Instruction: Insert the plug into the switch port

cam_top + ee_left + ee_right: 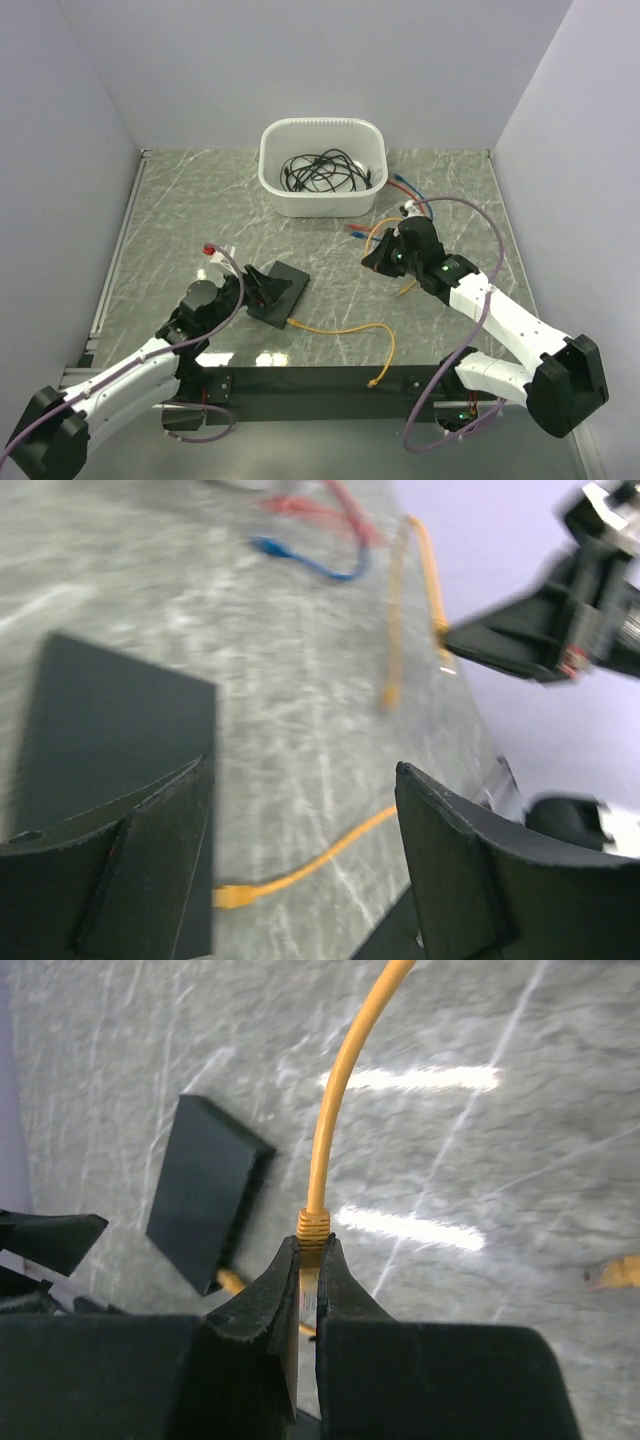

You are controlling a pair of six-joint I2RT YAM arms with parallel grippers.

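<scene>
The switch is a flat matte black box (280, 288) on the table, also in the left wrist view (110, 730) and the right wrist view (205, 1188); its sockets along one long edge are too dark to make out. My right gripper (372, 260) is shut on an orange plug (312, 1228), held above the table to the right of the box, its cable running up and away. My left gripper (256, 288) is open at the box's left side, one finger (150, 860) over the box, the other (460, 870) also reaching in from the left.
A second orange cable (345, 328) lies in front of the box, one plug (235, 895) against the box's edge; I cannot tell whether it sits in a socket. A white tub (322, 200) of black cables stands at the back. Blue (405, 188) and red (355, 229) cables lie near it.
</scene>
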